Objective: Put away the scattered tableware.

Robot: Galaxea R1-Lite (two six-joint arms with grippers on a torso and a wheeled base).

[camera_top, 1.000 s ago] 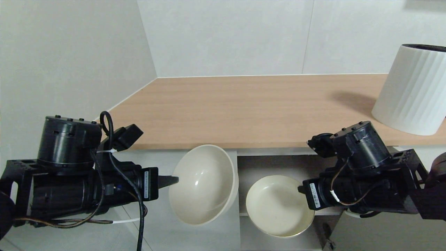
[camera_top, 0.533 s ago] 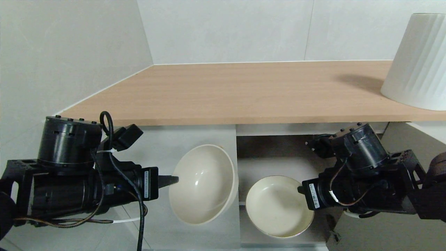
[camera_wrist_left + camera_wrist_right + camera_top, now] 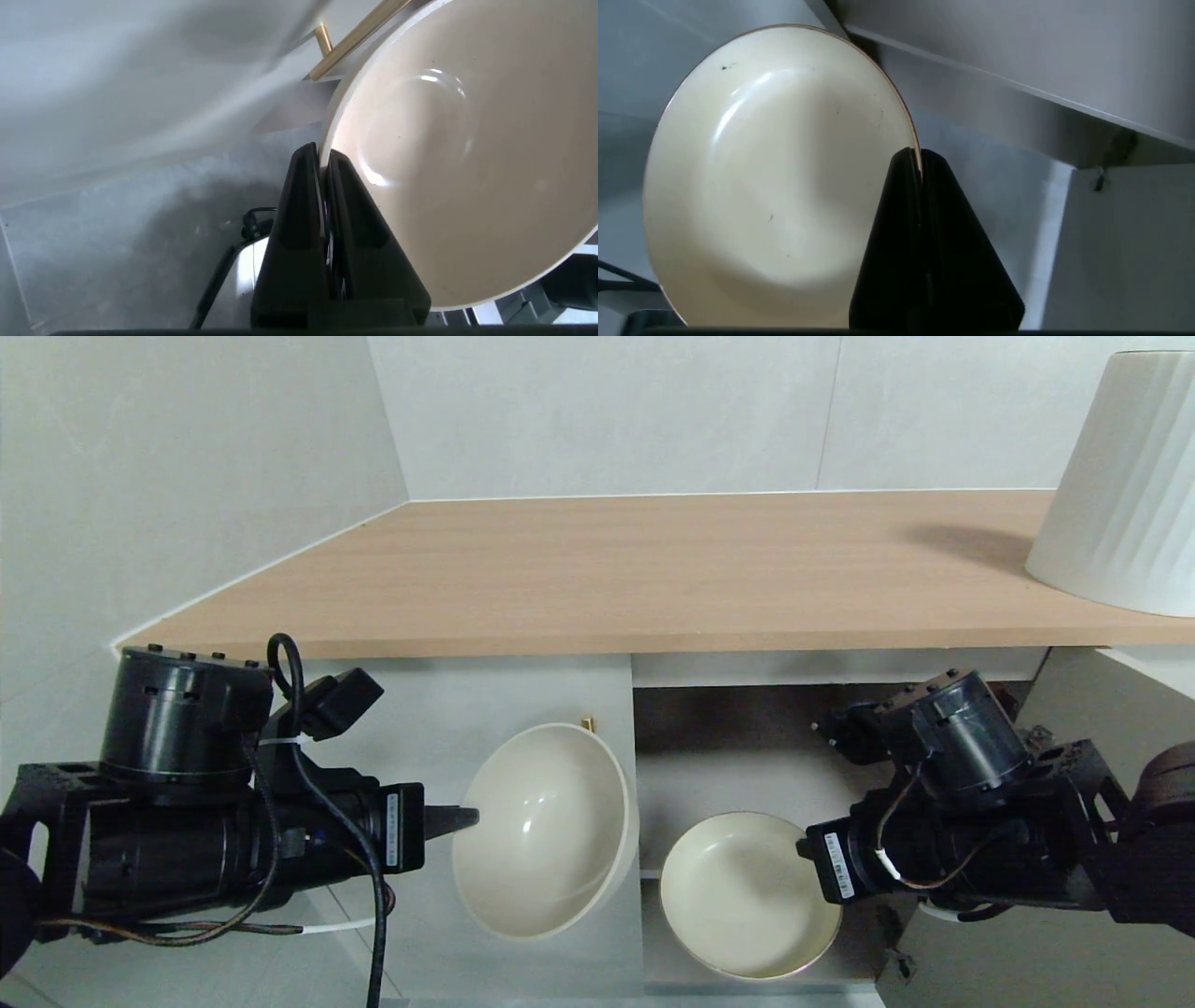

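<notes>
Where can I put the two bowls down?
The wooden counter is bare from the wall corner to the white tub at its right end. The open cupboard shelf behind the smaller bowl looks bare too. It's crowded below the counter's edge: the left gripper holds the bigger bowl beside the right gripper and its bowl.

The scene is lit evenly from above. A faint shadow is thrown on the tabletop beside the white ribbed container. Small highlights are caught inside the larger bowl; the shallower bowl is lit flatly. The recess beneath is left dim.
</notes>
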